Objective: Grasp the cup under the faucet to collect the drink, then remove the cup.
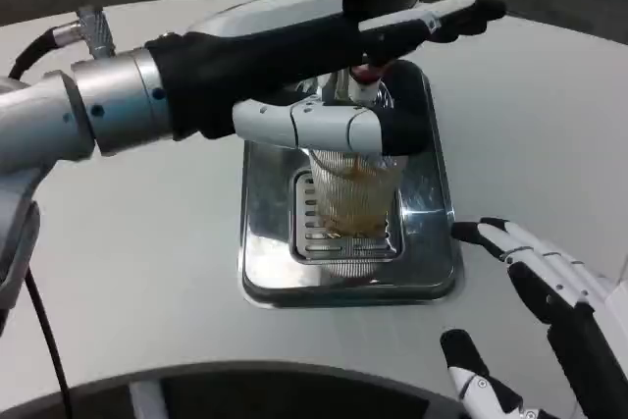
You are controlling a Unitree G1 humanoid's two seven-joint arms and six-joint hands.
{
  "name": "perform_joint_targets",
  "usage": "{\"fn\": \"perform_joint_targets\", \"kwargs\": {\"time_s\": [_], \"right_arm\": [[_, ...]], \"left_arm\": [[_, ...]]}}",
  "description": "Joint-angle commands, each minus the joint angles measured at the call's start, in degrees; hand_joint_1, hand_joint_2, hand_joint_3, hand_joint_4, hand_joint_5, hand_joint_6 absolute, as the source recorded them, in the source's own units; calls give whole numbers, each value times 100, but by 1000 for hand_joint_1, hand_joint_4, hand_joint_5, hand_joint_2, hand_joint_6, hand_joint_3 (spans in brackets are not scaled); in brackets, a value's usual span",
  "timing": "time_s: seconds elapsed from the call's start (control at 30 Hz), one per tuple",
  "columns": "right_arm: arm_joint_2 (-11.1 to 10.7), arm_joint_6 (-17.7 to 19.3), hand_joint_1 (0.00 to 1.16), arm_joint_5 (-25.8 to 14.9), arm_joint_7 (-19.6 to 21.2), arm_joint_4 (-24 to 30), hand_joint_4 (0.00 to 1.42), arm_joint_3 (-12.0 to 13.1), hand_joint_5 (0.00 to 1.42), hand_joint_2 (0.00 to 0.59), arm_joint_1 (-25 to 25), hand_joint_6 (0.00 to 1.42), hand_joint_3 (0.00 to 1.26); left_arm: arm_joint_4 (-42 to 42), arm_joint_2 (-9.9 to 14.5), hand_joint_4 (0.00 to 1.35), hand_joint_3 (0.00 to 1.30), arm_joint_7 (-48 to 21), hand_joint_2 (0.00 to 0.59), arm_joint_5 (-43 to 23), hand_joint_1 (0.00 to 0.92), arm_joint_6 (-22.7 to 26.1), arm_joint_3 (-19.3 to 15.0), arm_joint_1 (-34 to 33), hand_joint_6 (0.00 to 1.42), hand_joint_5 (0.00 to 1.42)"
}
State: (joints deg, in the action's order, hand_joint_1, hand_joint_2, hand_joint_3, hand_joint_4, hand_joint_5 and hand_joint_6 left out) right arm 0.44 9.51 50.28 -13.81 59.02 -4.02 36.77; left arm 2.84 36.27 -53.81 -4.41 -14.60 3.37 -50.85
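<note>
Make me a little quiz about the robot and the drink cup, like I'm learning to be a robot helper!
1. True or false: the cup stands on the grille of the metal drip tray.
2. Which hand is spread open above the cup?
A. left hand
B. right hand
C. both hands
3. Fill in the missing word: the right hand is off to the side of the tray with its fingers spread, holding ______.

Key
1. True. The ribbed clear cup sits on the slotted grille, with pale brownish drink in it.
2. A. The left hand reaches in from the left and is spread open above the cup.
3. Nothing.
</note>
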Motion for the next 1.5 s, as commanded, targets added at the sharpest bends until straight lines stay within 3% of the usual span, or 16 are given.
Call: {"fn": "perform_joint_targets", "kwargs": {"time_s": [0.03,0.17,0.33,0.57,0.8,1.1,1.5], "right_arm": [[11,-129,477,40,5,-96,129,-69,147,463,59,198,197],[11,-248,485,68,19,-212,115,-107,128,448,3,199,174],[-16,-581,493,170,-10,-433,90,95,99,421,-392,181,132],[5,-1233,493,-177,2,-1016,44,310,54,356,-1168,139,69],[51,-1632,560,-561,129,-1714,2,171,2,283,-2052,89,15],[-136,-1668,680,-800,458,-2562,0,-75,0,219,-2963,49,0],[-102,-1693,720,-1305,1112,-3803,0,-273,0,198,-3953,7,0]], "left_arm": [[-101,218,0,0,-26,128,316,0,-288,157,205,0,25],[-221,314,0,0,89,127,492,0,-526,161,267,0,25],[-306,371,0,0,139,126,495,0,-595,125,367,0,25],[-389,411,0,0,241,126,514,0,-558,111,488,0,18],[-469,435,0,0,276,129,459,0,-447,117,564,0,14],[-496,448,0,0,311,128,440,0,-395,94,580,0,13],[-543,499,0,0,359,127,473,0,-403,59,617,0,13]]}}
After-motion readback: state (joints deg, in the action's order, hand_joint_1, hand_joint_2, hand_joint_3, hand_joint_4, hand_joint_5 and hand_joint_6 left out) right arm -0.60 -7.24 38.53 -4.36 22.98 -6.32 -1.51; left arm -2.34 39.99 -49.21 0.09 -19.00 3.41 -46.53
